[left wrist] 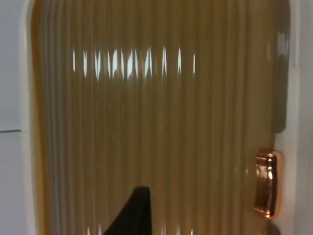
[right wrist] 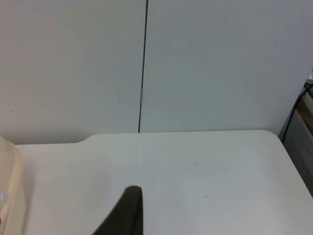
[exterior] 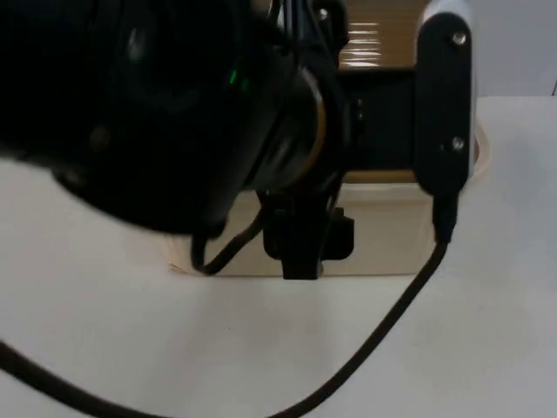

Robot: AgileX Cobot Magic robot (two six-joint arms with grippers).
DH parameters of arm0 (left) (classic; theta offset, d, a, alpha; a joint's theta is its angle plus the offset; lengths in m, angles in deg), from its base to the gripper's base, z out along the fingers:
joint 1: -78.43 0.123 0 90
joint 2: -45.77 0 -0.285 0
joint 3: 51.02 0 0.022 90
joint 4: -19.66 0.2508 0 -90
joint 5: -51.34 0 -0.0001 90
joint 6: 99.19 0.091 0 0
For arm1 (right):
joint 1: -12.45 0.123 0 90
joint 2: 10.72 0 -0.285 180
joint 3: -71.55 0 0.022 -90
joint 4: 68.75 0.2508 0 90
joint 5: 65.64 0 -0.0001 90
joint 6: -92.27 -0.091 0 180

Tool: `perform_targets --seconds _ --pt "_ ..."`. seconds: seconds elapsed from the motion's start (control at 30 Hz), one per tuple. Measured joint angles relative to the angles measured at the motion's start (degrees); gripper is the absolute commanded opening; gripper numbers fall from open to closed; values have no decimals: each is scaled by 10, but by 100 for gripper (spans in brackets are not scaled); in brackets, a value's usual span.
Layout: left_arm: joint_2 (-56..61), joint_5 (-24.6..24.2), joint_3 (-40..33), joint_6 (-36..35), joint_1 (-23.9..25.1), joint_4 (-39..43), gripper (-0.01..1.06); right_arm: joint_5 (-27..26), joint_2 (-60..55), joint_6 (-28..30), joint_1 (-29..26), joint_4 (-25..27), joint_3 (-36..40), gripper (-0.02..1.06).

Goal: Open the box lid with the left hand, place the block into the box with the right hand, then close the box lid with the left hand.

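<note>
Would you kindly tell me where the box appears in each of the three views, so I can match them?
Top view: the box at centre, cream front wall toward the camera, amber lid behind it.
Left wrist view: the ribbed amber lid close up, beside its copper latch.
Right wrist view: the box's cream wall on the white table.
Shared landmark: the cream wall; the lid links the first two.

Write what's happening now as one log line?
left gripper: over box | lid: ribbed amber, gold latch | right gripper: waiting above table
</note>
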Motion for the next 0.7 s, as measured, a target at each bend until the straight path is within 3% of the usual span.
perform_targets --seconds 0.1,0.33,0.4,0.5,0.53,0.67,0.7 --pt "-2 0 -25 -76 0 87 105 0 0 0 0 -6 0 105" --pt "-36 -4 -29 -103 0 117 103 0 0 0 0 -7 0 105" --pt "-56 -3 -29 -103 0 120 98 0 0 0 0 -7 0 105" --pt "-67 -3 -29 -104 0 120 71 0 0 0 0 -7 0 105" --pt "-70 -3 -29 -104 0 120 71 1 0 0 0 -7 0 105" --pt "-70 -3 -29 -105 0 127 29 3 0 0 0 -7 0 105" --pt "-70 -3 -29 -105 0 128 29 3 0 0 0 -7 0 105"
